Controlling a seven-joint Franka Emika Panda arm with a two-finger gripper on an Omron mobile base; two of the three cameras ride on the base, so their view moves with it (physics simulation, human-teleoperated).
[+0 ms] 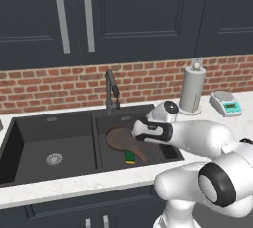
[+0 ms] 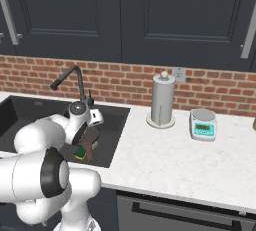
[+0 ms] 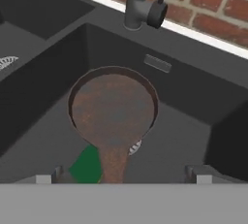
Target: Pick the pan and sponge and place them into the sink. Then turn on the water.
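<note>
Left base view: my open, empty gripper (image 1: 140, 129) hangs over the sink (image 1: 49, 123); pan (image 1: 118, 139) and sponge (image 1: 130, 157) lie in its right basin.
Right base view: faucet (image 2: 70, 77) dry.
Hand view: sponge touches the pan handle. No water shows, I judge.

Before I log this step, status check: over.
Fingers open, empty. Dark-brown frying pan and green sponge in black sink's right basin. Arched faucet dry, unobstructed.
</note>
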